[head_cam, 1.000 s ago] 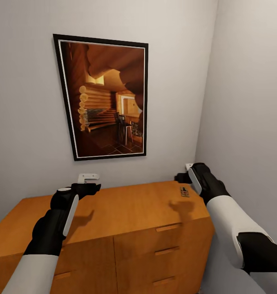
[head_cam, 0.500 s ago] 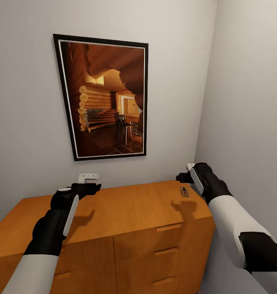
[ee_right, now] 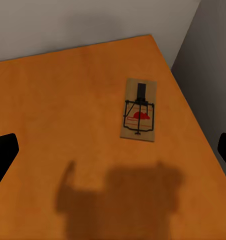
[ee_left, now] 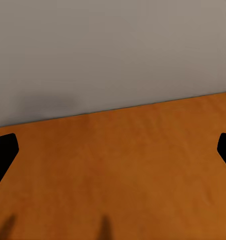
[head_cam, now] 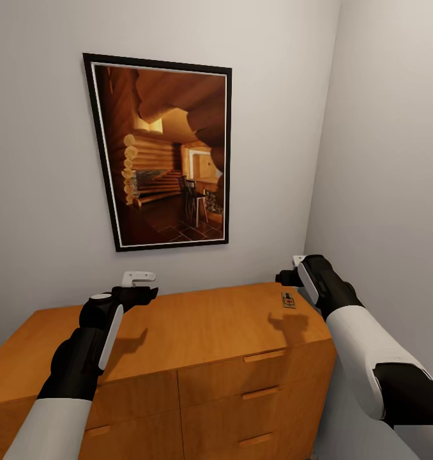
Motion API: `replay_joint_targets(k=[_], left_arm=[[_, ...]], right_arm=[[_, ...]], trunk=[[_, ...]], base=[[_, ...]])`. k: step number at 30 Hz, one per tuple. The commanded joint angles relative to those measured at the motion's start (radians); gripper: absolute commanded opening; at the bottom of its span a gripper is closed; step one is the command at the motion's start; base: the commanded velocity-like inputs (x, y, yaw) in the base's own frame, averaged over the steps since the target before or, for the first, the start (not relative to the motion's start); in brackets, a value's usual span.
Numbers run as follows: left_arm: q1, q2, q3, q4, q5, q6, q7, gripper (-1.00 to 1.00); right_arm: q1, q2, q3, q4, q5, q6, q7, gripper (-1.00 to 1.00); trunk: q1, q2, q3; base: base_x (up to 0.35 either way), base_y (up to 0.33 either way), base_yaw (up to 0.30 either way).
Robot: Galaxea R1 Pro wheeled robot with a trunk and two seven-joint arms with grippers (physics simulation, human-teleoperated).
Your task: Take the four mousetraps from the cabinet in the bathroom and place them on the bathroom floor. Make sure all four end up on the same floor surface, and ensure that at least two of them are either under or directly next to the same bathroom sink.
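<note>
One mousetrap (head_cam: 288, 299), a small wooden board with a dark wire and a red mark, lies flat near the right back corner of the orange-brown cabinet (head_cam: 178, 332). In the right wrist view the mousetrap (ee_right: 139, 116) sits on the cabinet top (ee_right: 68, 110), ahead of the fingers. My right gripper (head_cam: 285, 278) hovers just above and behind it, open and empty, its fingertips (ee_right: 3, 150) spread wide. My left gripper (head_cam: 145, 294) hangs open over the left half of the cabinet top (ee_left: 113, 165), with nothing between its fingertips (ee_left: 3, 150).
A large framed picture (head_cam: 162, 150) hangs on the grey wall behind the cabinet. A side wall (head_cam: 389, 160) closes the corner right beside my right arm. A small white fitting (head_cam: 138, 278) sticks out of my left gripper. Drawer handles (head_cam: 262, 356) face me.
My right gripper has shifted slightly to the right above the mousetrap, and its shadow on the cabinet top moved with it. The left arm has stayed still.
</note>
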Motion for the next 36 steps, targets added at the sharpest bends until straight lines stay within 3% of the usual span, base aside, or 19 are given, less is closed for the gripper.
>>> replay_joint_targets(k=[1,15,36], left_arm=[[-0.001,-0.001,0.002,-0.001,-0.006,0.004,-0.005,1.00],[0.000,-0.001,0.000,-0.001,-0.008,0.004,-0.005,1.00],[-0.001,-0.001,-0.003,0.000,-0.002,0.003,0.037,1.00]], right_arm=[[-0.001,0.000,0.001,-0.001,-0.005,0.004,-0.006,1.00],[-0.001,0.000,0.000,0.004,-0.007,0.001,-0.007,1.00],[-0.001,0.000,-0.001,0.018,-0.007,-0.001,-0.007,1.00]], trunk=[[0.000,-0.001,-0.001],[0.000,-0.001,-0.001],[0.000,-0.001,-0.001]], base=[[0.000,0.000,0.000],[0.004,0.000,0.000],[0.115,-0.014,0.000]])
